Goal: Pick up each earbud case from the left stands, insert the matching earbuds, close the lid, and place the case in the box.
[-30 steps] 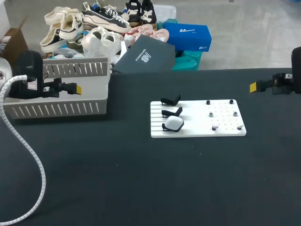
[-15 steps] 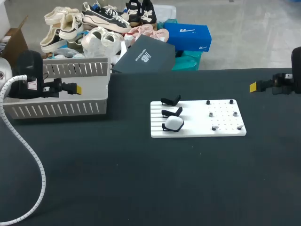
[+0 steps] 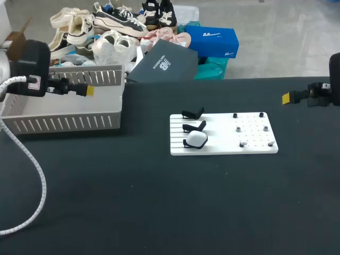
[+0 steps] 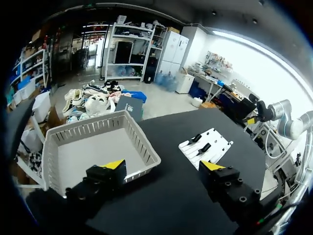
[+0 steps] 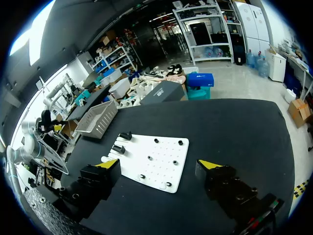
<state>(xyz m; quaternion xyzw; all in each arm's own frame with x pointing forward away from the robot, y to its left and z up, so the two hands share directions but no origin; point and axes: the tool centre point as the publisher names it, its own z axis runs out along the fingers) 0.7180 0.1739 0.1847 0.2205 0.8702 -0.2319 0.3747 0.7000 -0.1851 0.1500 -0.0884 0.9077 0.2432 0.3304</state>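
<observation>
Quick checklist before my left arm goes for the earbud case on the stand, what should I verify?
1. Left gripper open, holding nothing: ok.
2. Right gripper open, holding nothing: ok.
3. Earbud case seated on the nearest stand: ok.
4. Case lid open: cannot tell.
5. Small pieces on the white board are the matching earbuds: cannot tell, too small.
6. Basket has free room: ok.

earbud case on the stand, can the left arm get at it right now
Probably yes: the earbud case sits uncovered on its stand, and only bare table lies between it and the left gripper, which hangs open above the basket.
</observation>
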